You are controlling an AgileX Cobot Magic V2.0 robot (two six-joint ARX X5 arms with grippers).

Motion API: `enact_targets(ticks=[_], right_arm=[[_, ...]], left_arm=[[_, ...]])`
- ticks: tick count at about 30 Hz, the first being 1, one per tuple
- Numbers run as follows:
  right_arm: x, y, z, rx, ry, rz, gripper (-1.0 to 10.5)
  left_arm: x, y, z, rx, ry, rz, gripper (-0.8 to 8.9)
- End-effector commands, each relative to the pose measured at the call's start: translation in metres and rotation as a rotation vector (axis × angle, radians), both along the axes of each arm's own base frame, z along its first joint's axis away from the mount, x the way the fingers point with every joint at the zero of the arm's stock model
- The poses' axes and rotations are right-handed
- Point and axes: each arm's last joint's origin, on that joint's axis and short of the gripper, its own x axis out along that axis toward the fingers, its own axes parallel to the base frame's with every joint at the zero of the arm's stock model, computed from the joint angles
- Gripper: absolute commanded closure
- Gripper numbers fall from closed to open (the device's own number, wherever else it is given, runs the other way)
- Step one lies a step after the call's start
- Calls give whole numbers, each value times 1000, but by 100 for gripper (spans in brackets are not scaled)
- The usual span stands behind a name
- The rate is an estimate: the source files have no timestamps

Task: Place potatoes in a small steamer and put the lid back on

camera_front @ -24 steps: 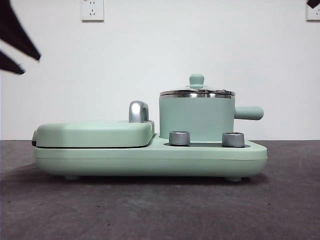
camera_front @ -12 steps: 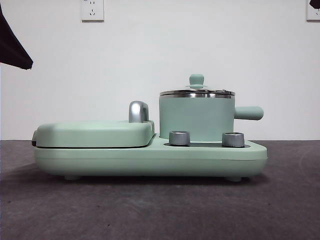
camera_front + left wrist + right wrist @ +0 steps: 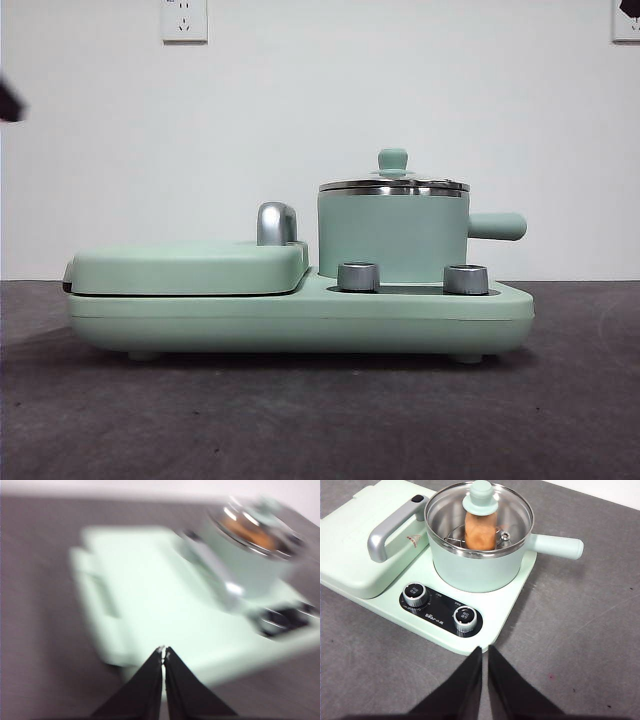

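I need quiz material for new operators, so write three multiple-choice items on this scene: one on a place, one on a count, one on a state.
1. Where is the orange-brown wrinkled potato?
A. On the grey table
B. Inside the mint-green cylindrical steamer pot
C. On the flat mint-green griddle lid

2. How many round steel dials sit on the black control panel?
A. One
B. Two
C. Four

3. What is the state of the round glass lid with the mint-green knob?
A. Seated on the pot
B. Lying on the table
C. Held by a hand

Answers:
1. B: the right wrist view shows the potato through the glass, on a wire rack inside the pot.
2. B: two dials show in the front and right wrist views.
3. A: its steel rim rests on the pot's rim, with neither hand near it.
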Motion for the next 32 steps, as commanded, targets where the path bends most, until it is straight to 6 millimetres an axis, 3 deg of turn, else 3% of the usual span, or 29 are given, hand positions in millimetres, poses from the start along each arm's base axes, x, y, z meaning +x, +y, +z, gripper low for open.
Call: enact_targets(ticks=[1, 5, 8, 29, 32], right_arm=[[0, 1, 3, 6, -14, 10, 931], [0, 1, 3, 6, -14, 10, 931], [0, 1, 3, 5, -14, 9, 931], [-2, -3, 6, -2, -76, -2, 931], [-5, -15, -15, 12, -143, -77, 931]], left_arm=[[-14, 14, -37, 58, -141, 168, 807], [-27, 24, -77, 75, -209, 343, 807], [-32, 26, -89, 86, -190, 364, 807], [-32, 26, -92, 88, -156, 367, 807], [-32, 26, -92, 88, -156, 367, 807]])
